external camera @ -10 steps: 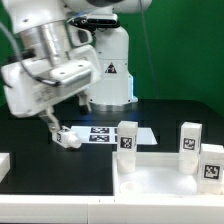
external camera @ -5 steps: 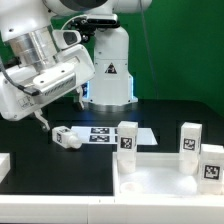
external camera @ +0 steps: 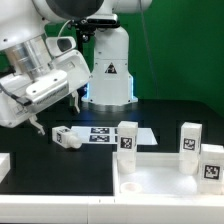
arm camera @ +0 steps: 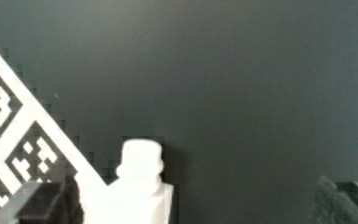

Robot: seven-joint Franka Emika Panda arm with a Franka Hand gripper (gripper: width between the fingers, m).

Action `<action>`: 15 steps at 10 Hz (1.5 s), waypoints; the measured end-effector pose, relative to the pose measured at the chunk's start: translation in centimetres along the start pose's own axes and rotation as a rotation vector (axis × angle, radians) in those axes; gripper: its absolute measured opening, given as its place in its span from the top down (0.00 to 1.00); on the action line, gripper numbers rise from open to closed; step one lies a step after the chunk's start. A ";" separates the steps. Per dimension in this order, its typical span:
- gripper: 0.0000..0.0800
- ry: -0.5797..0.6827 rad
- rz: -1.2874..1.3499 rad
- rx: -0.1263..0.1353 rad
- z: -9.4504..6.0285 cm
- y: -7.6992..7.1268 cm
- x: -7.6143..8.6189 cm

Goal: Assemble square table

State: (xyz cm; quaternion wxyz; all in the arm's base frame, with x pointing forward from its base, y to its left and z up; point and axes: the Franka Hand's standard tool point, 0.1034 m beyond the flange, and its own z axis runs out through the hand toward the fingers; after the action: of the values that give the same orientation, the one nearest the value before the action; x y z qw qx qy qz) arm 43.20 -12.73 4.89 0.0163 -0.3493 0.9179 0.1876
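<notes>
Gripper (external camera: 55,107) first: over the last second we see it move down and away toward the exterior view's left, jaws spread wide and empty, leaving the loose leg (external camera: 66,137) lying on its side on the black table (external camera: 30,145). We judge that leg released or repositioned, not yet fitted. Rightward sits the marker board (external camera: 108,134), then the tabletop (external camera: 160,180) carrying three upright legs (external camera: 127,137). Our arm hangs tilted, wrist above the fallen leg.

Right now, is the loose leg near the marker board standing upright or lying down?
Lying down: the leg rests lengthwise on the black table, while three others stand upright in the tabletop.
</notes>
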 end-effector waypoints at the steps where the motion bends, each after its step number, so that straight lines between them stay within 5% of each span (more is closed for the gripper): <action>1: 0.19 0.031 0.014 -0.033 1.7 1.3 1.2; 2: 0.19 0.032 0.019 -0.031 1.7 1.0 0.9; 7: 0.19 0.026 0.070 0.175 1.2 -0.3 1.2; 12: 0.19 0.024 0.105 0.177 1.4 0.1 1.3; 15: 0.19 0.020 0.167 0.162 3.2 2.3 2.7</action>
State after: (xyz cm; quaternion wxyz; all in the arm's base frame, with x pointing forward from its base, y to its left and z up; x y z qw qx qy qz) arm 39.38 -11.74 2.27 0.0193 -0.2709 0.9561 0.1099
